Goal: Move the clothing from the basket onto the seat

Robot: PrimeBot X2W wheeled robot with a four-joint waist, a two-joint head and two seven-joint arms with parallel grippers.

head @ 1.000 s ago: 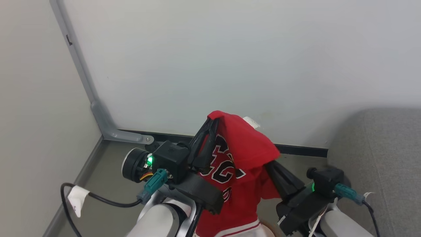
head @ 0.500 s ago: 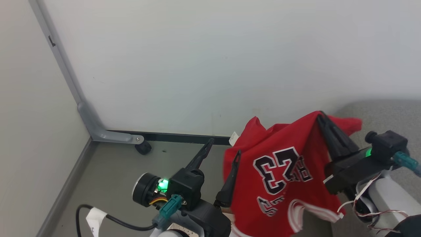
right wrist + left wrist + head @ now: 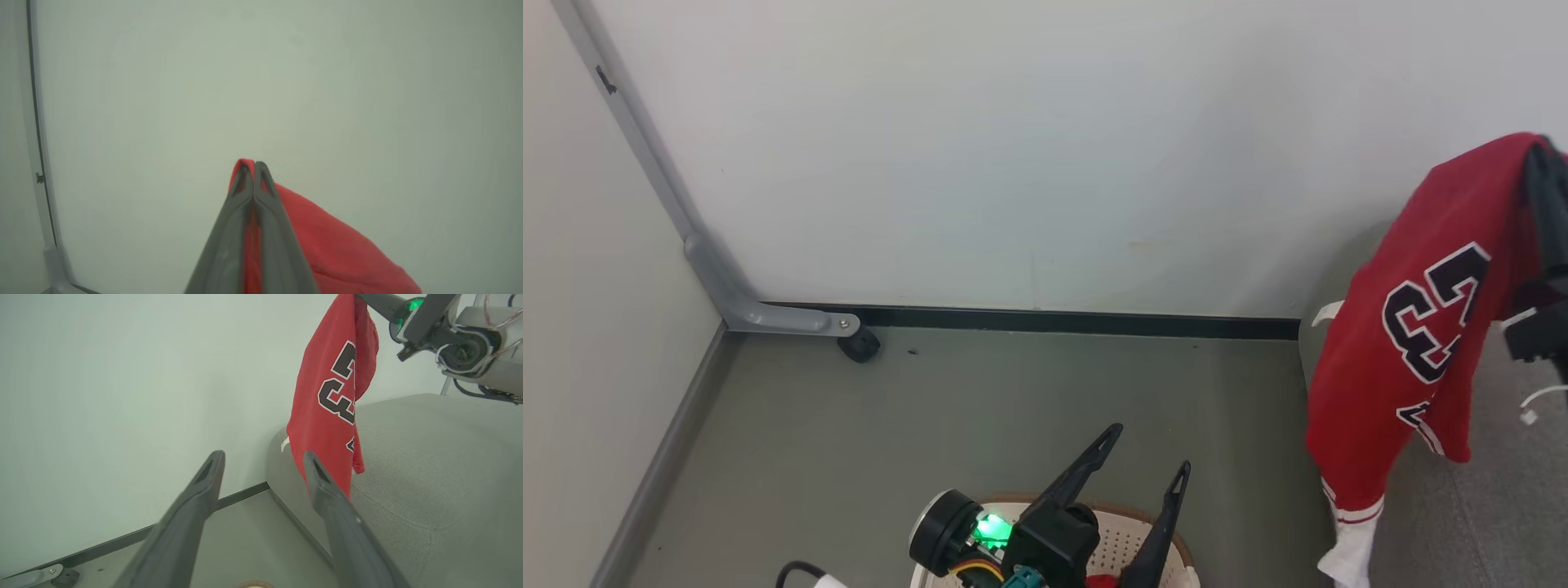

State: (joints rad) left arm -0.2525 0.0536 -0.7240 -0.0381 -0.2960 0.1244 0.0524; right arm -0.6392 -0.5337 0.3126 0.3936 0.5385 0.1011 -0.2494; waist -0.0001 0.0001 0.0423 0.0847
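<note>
Pinching the right gripper (image 3: 253, 163) shut on the soft red numbered jersey (image 3: 1413, 327), dangling it above the big grey fabric couch cushion (image 3: 429, 465), probably for a clean drop. Parking the left gripper (image 3: 1150, 447) wide open, empty, over the oval cream plastic basket (image 3: 1123, 539), guessing for another grab.

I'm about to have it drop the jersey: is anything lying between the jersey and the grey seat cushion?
Nothing visible does. The jersey hangs from the right gripper, which is shut on it, at the edge of the seat. The part of the seat below it has nothing lying on it. The left gripper is open and off to the side, over the basket.
</note>
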